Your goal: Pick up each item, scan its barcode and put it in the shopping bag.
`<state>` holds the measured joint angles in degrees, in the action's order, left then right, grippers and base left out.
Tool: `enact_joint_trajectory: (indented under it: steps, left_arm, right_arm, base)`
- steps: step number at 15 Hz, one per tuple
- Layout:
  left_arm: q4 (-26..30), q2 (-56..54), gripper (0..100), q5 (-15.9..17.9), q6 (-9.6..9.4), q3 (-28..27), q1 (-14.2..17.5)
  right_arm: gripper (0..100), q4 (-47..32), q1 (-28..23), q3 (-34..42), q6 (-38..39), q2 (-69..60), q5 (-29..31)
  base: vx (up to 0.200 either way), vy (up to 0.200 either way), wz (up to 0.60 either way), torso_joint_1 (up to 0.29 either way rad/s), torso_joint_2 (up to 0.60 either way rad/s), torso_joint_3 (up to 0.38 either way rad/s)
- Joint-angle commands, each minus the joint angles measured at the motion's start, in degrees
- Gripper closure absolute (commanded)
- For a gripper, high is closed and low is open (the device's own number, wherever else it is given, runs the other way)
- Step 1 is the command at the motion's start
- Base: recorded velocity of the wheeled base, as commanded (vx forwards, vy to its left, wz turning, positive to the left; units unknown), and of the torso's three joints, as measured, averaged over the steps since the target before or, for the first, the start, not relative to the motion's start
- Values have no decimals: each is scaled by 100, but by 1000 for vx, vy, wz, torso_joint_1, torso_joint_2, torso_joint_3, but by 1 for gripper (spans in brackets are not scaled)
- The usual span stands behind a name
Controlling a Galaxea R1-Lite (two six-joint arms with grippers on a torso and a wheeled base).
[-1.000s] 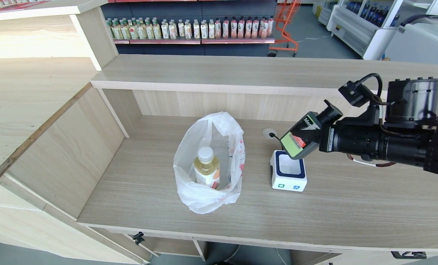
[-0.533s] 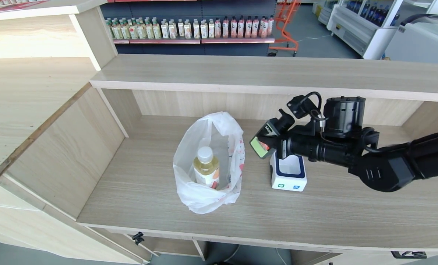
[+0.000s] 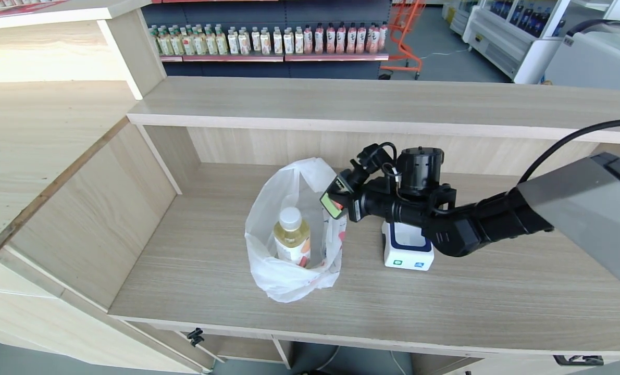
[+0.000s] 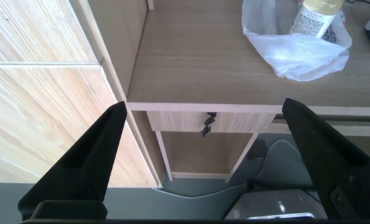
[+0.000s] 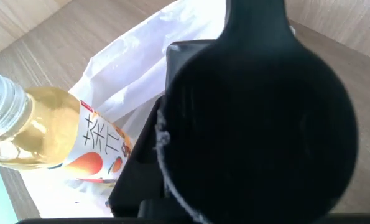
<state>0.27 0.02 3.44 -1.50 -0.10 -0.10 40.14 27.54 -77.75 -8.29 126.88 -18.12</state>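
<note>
A white plastic shopping bag (image 3: 289, 281) stands open in the middle of the counter, with a capped tea bottle (image 3: 292, 237) upright inside. My right gripper (image 3: 341, 195) is shut on a small dark box with a green face (image 3: 332, 204) and holds it just above the bag's right rim. The white and blue barcode scanner (image 3: 408, 249) sits on the counter under the right forearm. The right wrist view shows the bottle (image 5: 35, 134) and the bag (image 5: 141, 68) close below. My left gripper (image 4: 203, 162) is open and hangs above counter height in front of the counter edge, with the bag (image 4: 296, 56) farther off.
The wooden counter (image 3: 445, 312) has a raised back shelf (image 3: 372, 104) and a side wall (image 3: 101, 208) to the left. A cable hole (image 3: 381, 187) lies behind the scanner. A black latch (image 4: 206, 123) hangs under the counter's front edge.
My right arm has carried the box left, from above the scanner to the bag's right rim. The bag, bottle and scanner have stayed put.
</note>
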Motion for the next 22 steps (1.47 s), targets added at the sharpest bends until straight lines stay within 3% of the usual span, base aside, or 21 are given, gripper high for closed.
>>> enact_joint_trajectory:
  steps: [1,6,13,14,19,22]
  left_arm:
    - [0,6,0,-1,1,1,1]
    - [0,6,0,-1,-8,1,1]
    - [0,6,0,-1,1,1,1]
    - [0,6,0,-1,1,1,1]
    - [0,6,0,-1,1,1,1]
    - [0,6,0,-1,1,1,1]
  right_arm:
    - [100,-7,76,-355,-50,487,-175]
    - [100,-7,147,-812,-656,1032,-315]
    - [100,64,138,-1031,-735,1295,-324]
    - [0,73,138,-1058,-727,1304,-324]
    - [0,64,111,-838,-182,540,-623]
    - [0,-147,-302,234,583,-506,-597]
  base:
    - [0,0,0,0,0,0]
    - [0,0,0,0,0,0]
    - [0,0,0,0,0,0]
    - [0,0,0,0,0,0]
    - [0,0,0,0,0,0]
    - [0,0,0,0,0,0]
